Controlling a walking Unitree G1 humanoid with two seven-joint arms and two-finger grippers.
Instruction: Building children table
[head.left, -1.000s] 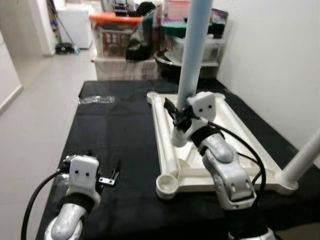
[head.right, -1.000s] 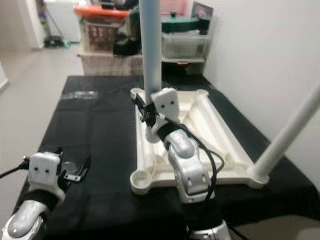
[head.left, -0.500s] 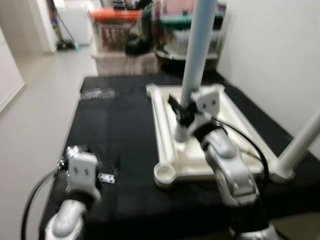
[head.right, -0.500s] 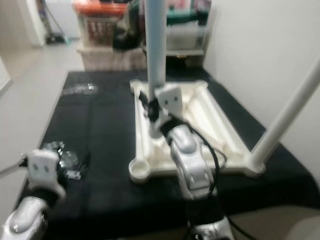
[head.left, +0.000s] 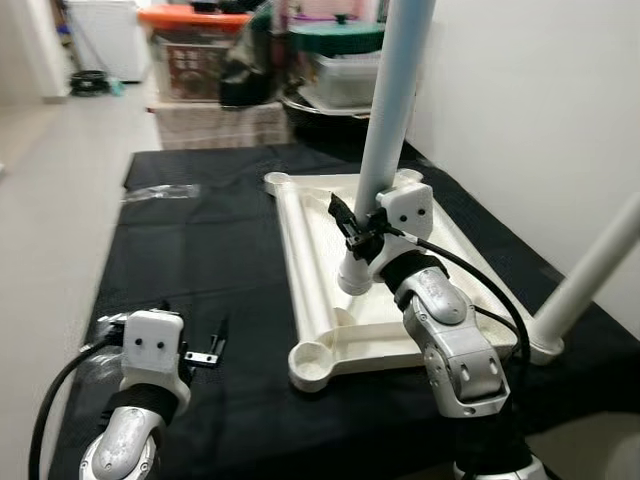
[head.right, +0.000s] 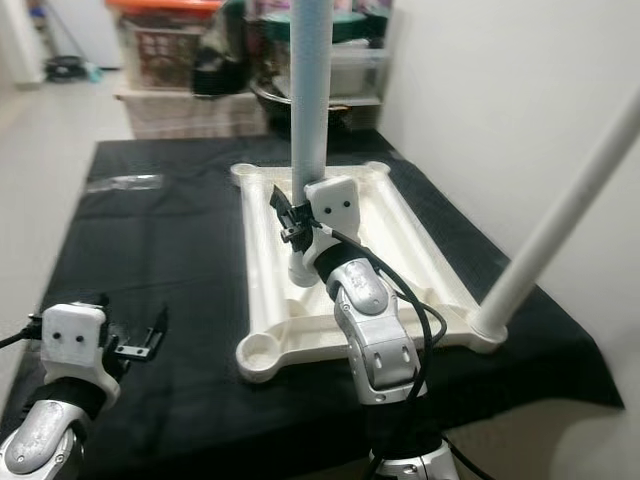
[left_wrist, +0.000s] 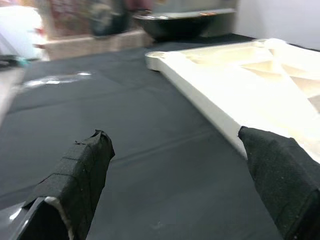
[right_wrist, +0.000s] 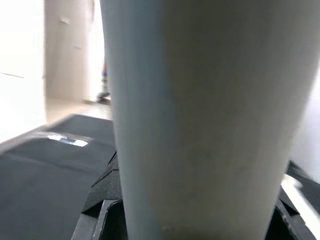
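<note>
Table leg (head.left: 388, 110) stands upright, gripped by the right hand (head.left: 352, 226).

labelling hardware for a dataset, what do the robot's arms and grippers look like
Both arms are glossy silver, built of rounded segments with black joints. Each wrist ends in a white boxy block with two small dark dots. The left gripper and right gripper have long black fingers wrapped in textured black tape. Black cables loop along both forearms.

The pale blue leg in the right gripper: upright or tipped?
Nearly upright: the leg rises from the upturned tabletop, clamped by the right gripper.
</note>
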